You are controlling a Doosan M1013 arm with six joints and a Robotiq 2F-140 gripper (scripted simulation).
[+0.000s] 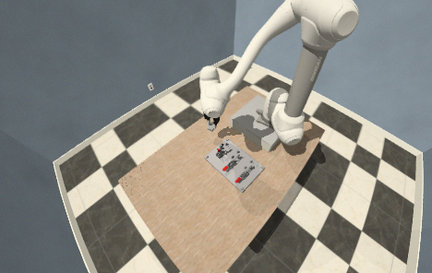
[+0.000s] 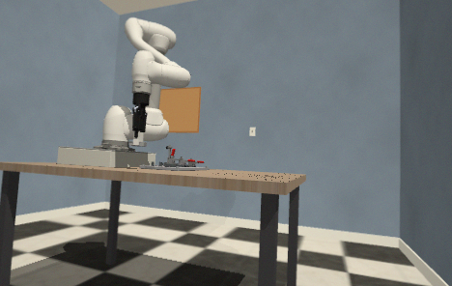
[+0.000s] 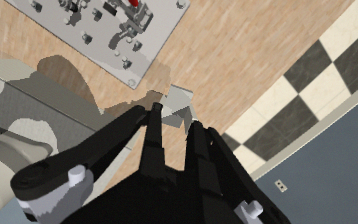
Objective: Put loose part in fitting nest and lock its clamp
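My gripper (image 1: 211,124) (image 2: 138,139) (image 3: 175,105) is shut on the small grey part (image 1: 210,129) (image 3: 178,101) and holds it well above the wooden table (image 1: 181,212) (image 2: 165,178). It is off the far corner of the fixture plate (image 1: 213,160) (image 2: 152,167) (image 3: 162,35), near the robot's base. The light grey plate carries three nests in a row with pads, blocks and clamps. Red clamp handles (image 1: 225,169) (image 2: 195,161) show on it; one handle (image 2: 172,151) stands upright. In the wrist view the plate's corner lies up and to the left of the part.
The arm's grey pedestal (image 1: 256,133) (image 2: 98,157) (image 3: 35,100) stands on the table right behind the plate, close to the gripper. The table's edge and the checkered floor (image 3: 310,85) lie to the other side. An orange board (image 2: 181,109) hangs on the wall.
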